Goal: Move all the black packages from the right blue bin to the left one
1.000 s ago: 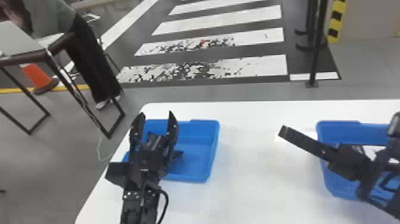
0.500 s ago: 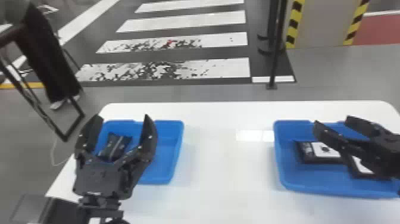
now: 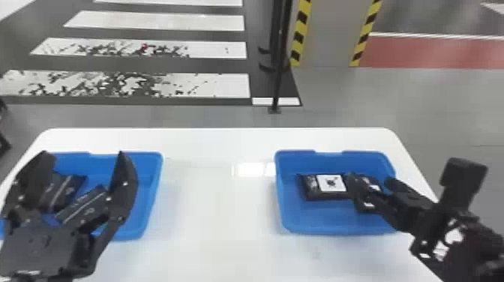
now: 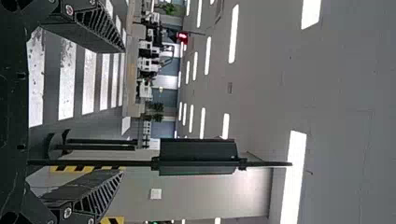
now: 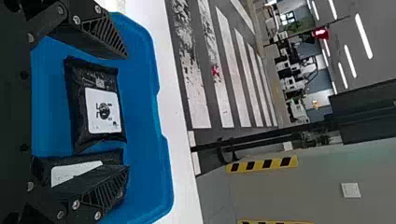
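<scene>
Since the head view has swung rightward from the last earlier frame, right blue bin [image 3: 287, 219]: wholly inside that view now, where its right side was cut off before; it is the landmark for the lines below
Left blue bin [image 3: 150, 187]: well apart from the right blue bin, on its left
Right gripper [image 3: 371, 180]: over the right half of the right blue bin; half a second ago its tips lay nearer that bin's far rim and farther left
Right fingers: spread wide with nothing held, the labelled package lying in the gap they frame in the right wrist view
Labelled package [image 3: 311, 193]: flat inside the right blue bin, its white label up
Other package [image 5: 70, 170]: just beside the labelled one in the right blue bin, partly hidden by a finger
Left gripper [image 3: 84, 155]: well to the left of the right blue bin, above the left one, in much the same spot over it as in the last frame
Left fingers: wide apart and empty
Two black packages [image 3: 82, 206]: left of the right blue bin, inside the left one; both can be told apart now, where only one was clear before
Worktop [image 3: 221, 213]: white, under the right blue bin and its partner
Black post [image 3: 277, 82]: beyond the right blue bin, on the floor
</scene>
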{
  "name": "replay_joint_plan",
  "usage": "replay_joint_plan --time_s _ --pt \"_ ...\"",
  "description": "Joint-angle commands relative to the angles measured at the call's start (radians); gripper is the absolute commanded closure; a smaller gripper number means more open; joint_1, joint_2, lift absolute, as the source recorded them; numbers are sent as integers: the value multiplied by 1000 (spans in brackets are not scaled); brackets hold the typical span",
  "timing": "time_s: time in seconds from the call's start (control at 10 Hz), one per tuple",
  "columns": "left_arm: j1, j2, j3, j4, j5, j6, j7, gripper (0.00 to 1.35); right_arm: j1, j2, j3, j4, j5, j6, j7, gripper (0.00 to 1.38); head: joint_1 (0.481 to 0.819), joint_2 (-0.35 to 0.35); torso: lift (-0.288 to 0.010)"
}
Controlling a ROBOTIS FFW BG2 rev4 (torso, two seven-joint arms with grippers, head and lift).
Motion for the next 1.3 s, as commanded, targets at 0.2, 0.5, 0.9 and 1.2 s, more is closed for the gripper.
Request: replay_joint_plan --time_s 0.2,0.5,0.9,1.2 --pt "-4 4 -12 0 23 9 -5 125 -122 -14 62 199 10 -42 33 213 695 -69 -132" --pt "-9 9 -16 0 29 19 -9 125 -213 -30 136 324 34 -42 33 263 695 -42 -132" --pt "-11 10 -18 3 35 24 -15 125 -296 -38 166 461 30 -59 44 266 695 -36 -132" --pt "-11 12 -18 3 39 24 -18 125 -336 -46 182 528 14 -20 62 351 695 -34 -132"
